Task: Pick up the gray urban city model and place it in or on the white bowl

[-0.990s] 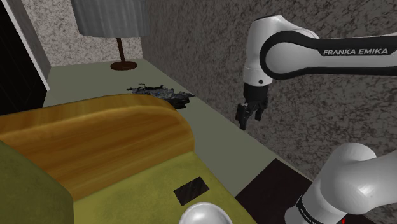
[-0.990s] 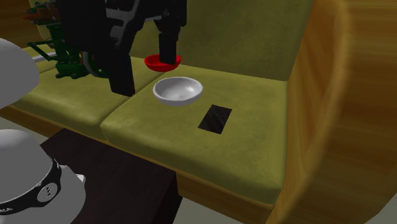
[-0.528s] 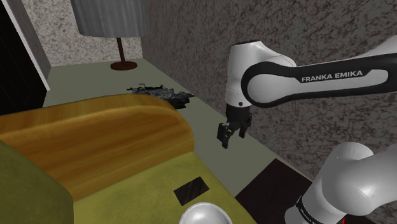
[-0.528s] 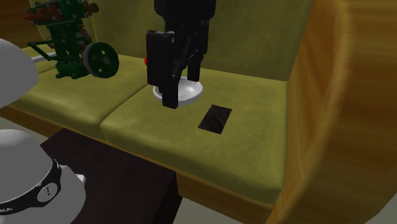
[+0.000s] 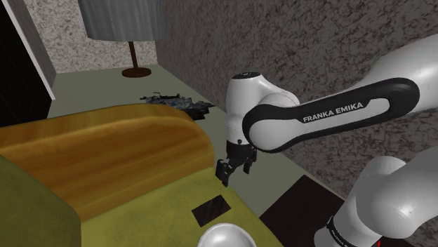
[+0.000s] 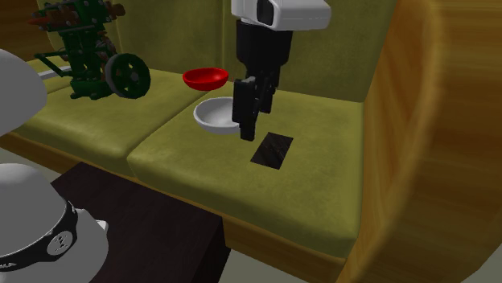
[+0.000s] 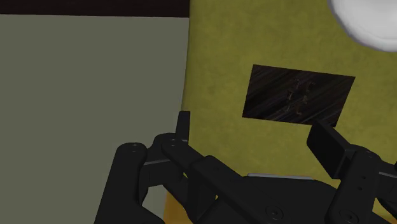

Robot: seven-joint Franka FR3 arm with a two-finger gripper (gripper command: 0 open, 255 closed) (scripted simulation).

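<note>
Wrist view: city model (image 7: 298, 94) is a flat dark slab on the olive sofa cushion (image 7: 216, 76), near the white bowl (image 7: 372, 22) and just ahead of the gripper (image 7: 249, 122), whose fingers are wide apart and empty. Risk: the slab's so thin the fingers could jam into the cushion or skid off its edges. Arm (image 5: 316, 119) reaches low over the seat, hand pointing down.

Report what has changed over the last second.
The claw swung across the second exterior view from left to right, passing in front of the bowls, and dropped lower. It now hangs open and empty between the white bowl and the dark flat city model. In the shoulder view it came left and down from the wall. Nothing was gripped or released. Model, white bowl and red bowl lie as before.
</note>
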